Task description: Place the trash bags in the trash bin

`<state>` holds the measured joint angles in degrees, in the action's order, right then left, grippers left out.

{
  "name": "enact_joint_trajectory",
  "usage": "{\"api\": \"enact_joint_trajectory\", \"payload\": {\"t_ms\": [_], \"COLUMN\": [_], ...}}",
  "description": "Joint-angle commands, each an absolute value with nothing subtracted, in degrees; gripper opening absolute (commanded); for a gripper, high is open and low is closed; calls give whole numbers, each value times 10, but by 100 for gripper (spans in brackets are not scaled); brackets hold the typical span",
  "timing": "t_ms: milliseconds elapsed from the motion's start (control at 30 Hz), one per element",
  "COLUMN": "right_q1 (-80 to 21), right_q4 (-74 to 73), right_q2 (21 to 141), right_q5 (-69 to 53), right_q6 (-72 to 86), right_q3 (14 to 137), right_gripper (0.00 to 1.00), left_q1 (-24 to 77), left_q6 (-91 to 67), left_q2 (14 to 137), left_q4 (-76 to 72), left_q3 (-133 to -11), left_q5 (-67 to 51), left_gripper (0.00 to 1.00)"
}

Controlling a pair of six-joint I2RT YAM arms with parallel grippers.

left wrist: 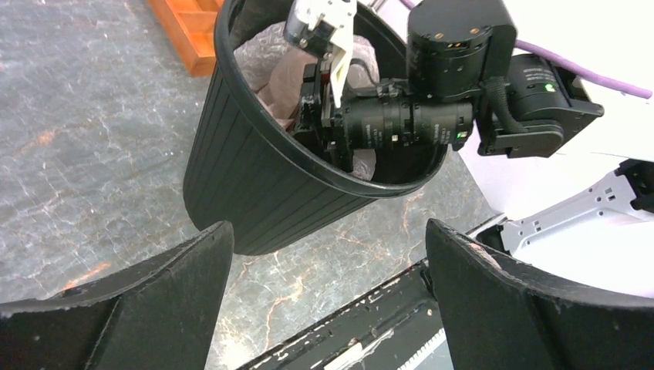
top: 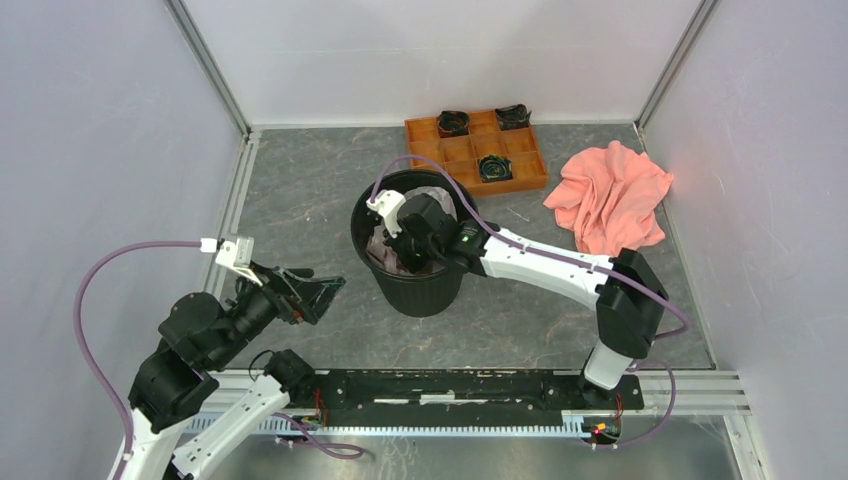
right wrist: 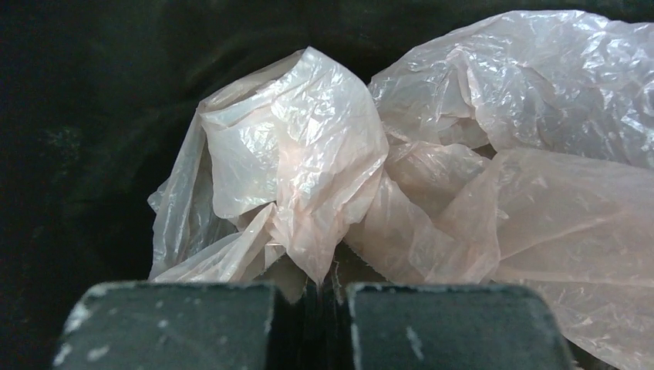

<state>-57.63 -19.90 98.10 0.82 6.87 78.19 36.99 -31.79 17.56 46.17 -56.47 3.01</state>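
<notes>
Black, scuffed pads of the right gripper (right wrist: 308, 291) stand closed to a thin slit. A pointed fold of the trash bag (right wrist: 308, 154) runs down into that slit, so the jaws look pinched on the film. The rest of the bag lies straight ahead of the fingertips and off to their right. It is a crumpled heap with no clear long axis, spread side to side against the dark inner wall of the bin (top: 415, 290).

From above, the right wrist reaches down over the rim with the pink film bunched around it. No part of the bag shows outside the rim.

The left gripper (left wrist: 328, 231) hangs nearer the robot's base, to the bin's left. Its jaws are spread wide, it holds nothing, and it stands apart from the bin wall. The right arm is therefore the one on the bag.

By my reckoning, what is left is to release the film and lift straight up out of the mouth. The risk is that the thin film clings to the pads and trails out.

Farther back on the grey table (top: 300, 180) sit an orange tray (top: 425, 128) and a salmon cloth (top: 610, 195), the tray close behind the bin and the cloth well away from it.
</notes>
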Motion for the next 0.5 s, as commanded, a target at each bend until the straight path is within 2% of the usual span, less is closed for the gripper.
{"api": "enact_joint_trajectory", "payload": {"t_ms": [0,67,233,467], "right_q1": [-575,-575,-574,-571], "right_q4": [-187,-181,-185,-156], "right_q2": [934,894,834,789], "right_q5": [-14,-20,-25,-23], "right_q6": [51,53,43,6], "right_q3": [814,813,806,788], "right_gripper": [0,0,9,14], "left_q1": [369,369,369,369], "left_q6": [-370,-377,-372,-323], "left_q2": [169,169,192,296], "left_q4": [438,423,392,384], "left_q3": [-539,-530,-550,-629], "left_q5": [44,36,35,49], "left_gripper": [100,100,100,100]}}
